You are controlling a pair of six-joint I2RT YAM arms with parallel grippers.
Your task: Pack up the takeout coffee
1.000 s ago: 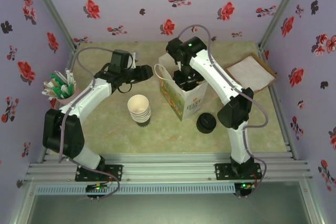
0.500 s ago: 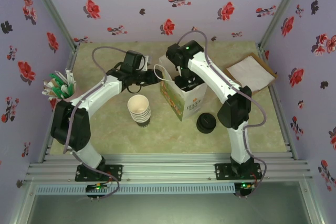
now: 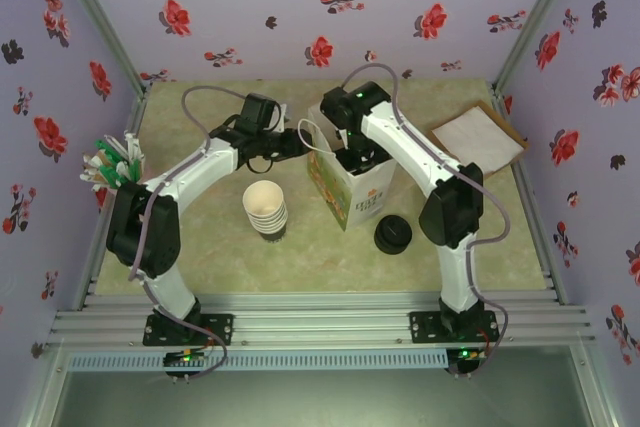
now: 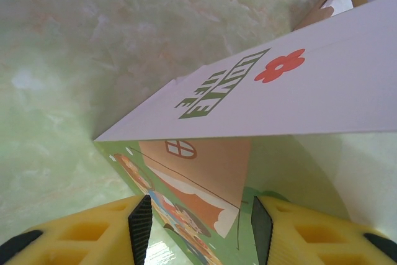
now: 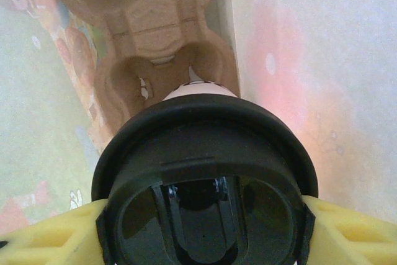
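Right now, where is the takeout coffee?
In the right wrist view, the takeout coffee is held by the right gripper inside the white paper bag, above the brown cup carrier at its bottom.

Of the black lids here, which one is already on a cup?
The lid gripped between the right arm's jaws inside the white bag; the other lids lie loose on the table, with no cup.

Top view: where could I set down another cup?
Bare: the near strip between the stacked cream paper cups and the metal front rail; the patch right of the black plastic lids. Crowded round the white paper bag.
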